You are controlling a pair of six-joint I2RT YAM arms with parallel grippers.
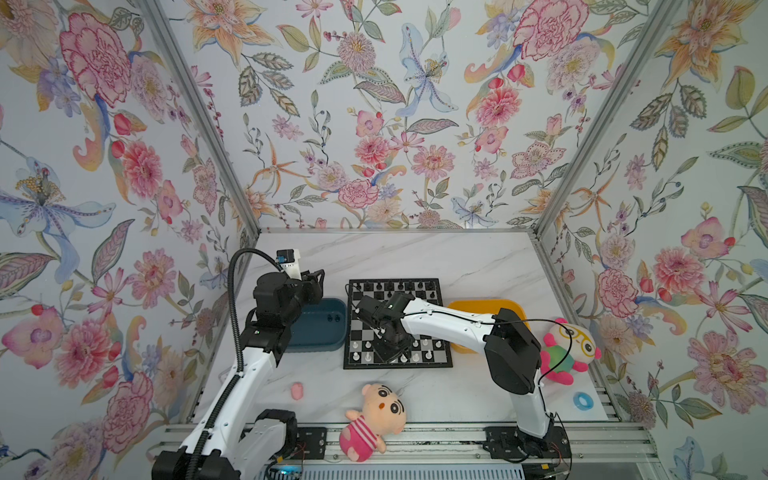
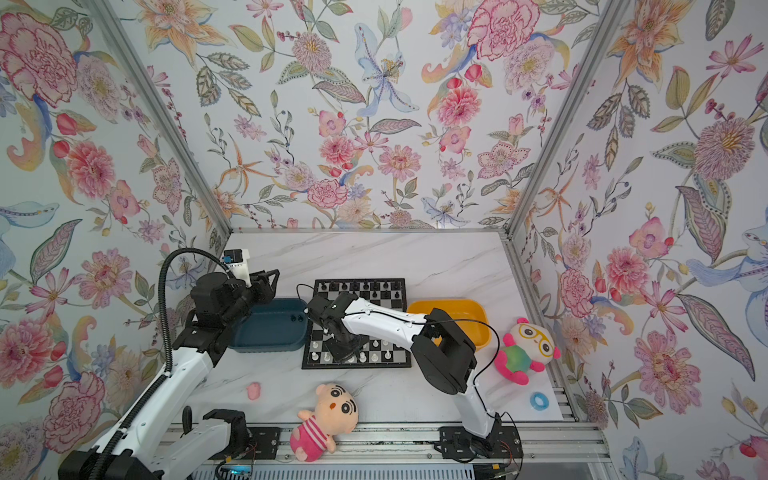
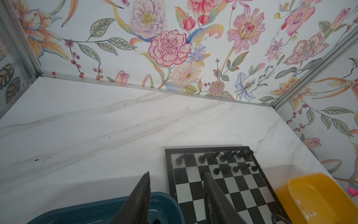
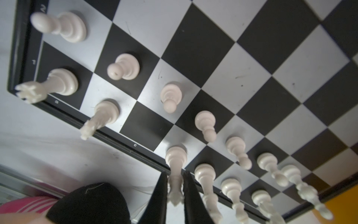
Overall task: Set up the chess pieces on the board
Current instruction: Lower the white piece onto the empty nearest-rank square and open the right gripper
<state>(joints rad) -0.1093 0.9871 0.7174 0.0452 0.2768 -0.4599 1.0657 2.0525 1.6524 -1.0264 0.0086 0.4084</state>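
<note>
Item, tall white piece (image 4: 175, 159): upright on a back-rank square at the near edge of the board (image 4: 193, 48), its crown between my right fingers (image 4: 161, 188). They stand close on either side, but I cannot tell whether they pinch it or merely flank it. The approach is from above, I judge, so the neighbours are not knocked. Item, white pieces (image 1: 428, 355): two near rows, mostly filled. Item, black pieces (image 1: 399, 286): far rows, the second with gaps toward the blue tray's side. Two more (image 1: 332, 318) sit in the blue tray (image 1: 320, 341), so my left fingers (image 3: 143, 192) hover above that tray, apart and empty, likely next to fetch. Item, yellow tray (image 1: 482, 305): right of the board, largely hidden by my right arm. Surface: white marble-look tabletop (image 1: 415, 257), grey-veined, with the board central. Strays: striped plush doll (image 1: 374, 419) at the front edge, bespectacled plush (image 1: 569, 351) far right, small pink lump (image 1: 297, 390), blue ring (image 1: 584, 401). Room: three walls of floral wallpaper (image 1: 374, 124), aluminium corner posts (image 1: 202, 116).
</note>
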